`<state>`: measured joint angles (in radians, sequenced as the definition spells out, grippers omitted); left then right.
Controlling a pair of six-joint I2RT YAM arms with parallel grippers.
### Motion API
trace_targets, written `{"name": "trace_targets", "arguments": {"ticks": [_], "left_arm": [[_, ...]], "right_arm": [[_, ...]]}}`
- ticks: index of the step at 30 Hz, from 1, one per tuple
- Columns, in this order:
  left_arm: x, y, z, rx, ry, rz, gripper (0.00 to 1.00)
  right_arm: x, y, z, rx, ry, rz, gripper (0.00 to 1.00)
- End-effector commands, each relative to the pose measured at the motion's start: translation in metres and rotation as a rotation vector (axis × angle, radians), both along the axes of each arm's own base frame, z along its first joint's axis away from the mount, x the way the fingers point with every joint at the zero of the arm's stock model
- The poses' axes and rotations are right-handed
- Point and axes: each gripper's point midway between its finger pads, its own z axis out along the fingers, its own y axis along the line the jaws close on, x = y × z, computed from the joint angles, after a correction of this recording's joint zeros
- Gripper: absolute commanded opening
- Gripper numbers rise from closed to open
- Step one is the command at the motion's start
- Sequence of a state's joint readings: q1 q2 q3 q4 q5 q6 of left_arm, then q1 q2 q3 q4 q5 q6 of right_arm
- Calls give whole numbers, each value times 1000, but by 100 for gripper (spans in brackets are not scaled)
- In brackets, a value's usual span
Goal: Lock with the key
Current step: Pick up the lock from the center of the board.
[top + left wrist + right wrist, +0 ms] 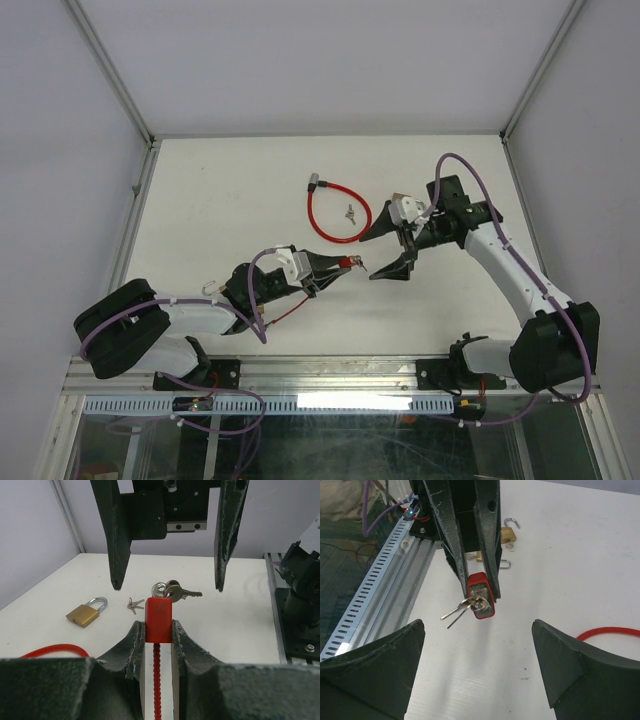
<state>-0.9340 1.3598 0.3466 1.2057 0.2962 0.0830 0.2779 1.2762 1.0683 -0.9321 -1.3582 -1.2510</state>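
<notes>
**While the lock is clamped, the key is what can slip**

While you line up the turn, read the table from its left edge. A brass padlock (87,612) lies open-shackled toward that side, with spare keys (134,605) farther right, inside the red cable's loop. Neither belongs to this job.

Near the middle, toward the near edge, your left gripper (338,266) is pinched narrow on the red lock (159,617) and holds it clear of the table. The key (185,594) sits in the lock's end face, its ring and a second key hanging loose. The red cable (335,215) loops behind, toward the far edge.

Just right of the key, your right gripper (367,258) stands wide, holding nothing, one finger on either side of the key.

Three things look likely to go wrong:
- If you close off-centre, a finger may catch the dangling ring instead of the key's head, so the turn slips or drags the key out.
- The lock is held only by its two sides, so a hard twist may rotate it in the left fingers rather than turn the cylinder.
- If you push forward while closing, the lock may slide back through that grip.
</notes>
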Motion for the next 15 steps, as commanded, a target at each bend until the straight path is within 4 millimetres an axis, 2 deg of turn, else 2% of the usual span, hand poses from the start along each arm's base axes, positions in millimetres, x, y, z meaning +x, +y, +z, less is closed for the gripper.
{"name": "trace_targets", "arguments": {"ticks": [1,7,12,15], "left_arm": [[-7,-1,38,-105,-55,-45,0],[-7,-1,37,-99,-54,-50,0],[-8,-2,39,-100,-50,-60,0],[-9,0,40,-98,-50,-69,0]], "right_arm": [[-2,14,1,26,-57,48,89],[-4,18,-1,9,-65,51,83],[-7,18,-24,-59,-148,59,83],[-3,14,-29,-93,-173,35,83]]}}
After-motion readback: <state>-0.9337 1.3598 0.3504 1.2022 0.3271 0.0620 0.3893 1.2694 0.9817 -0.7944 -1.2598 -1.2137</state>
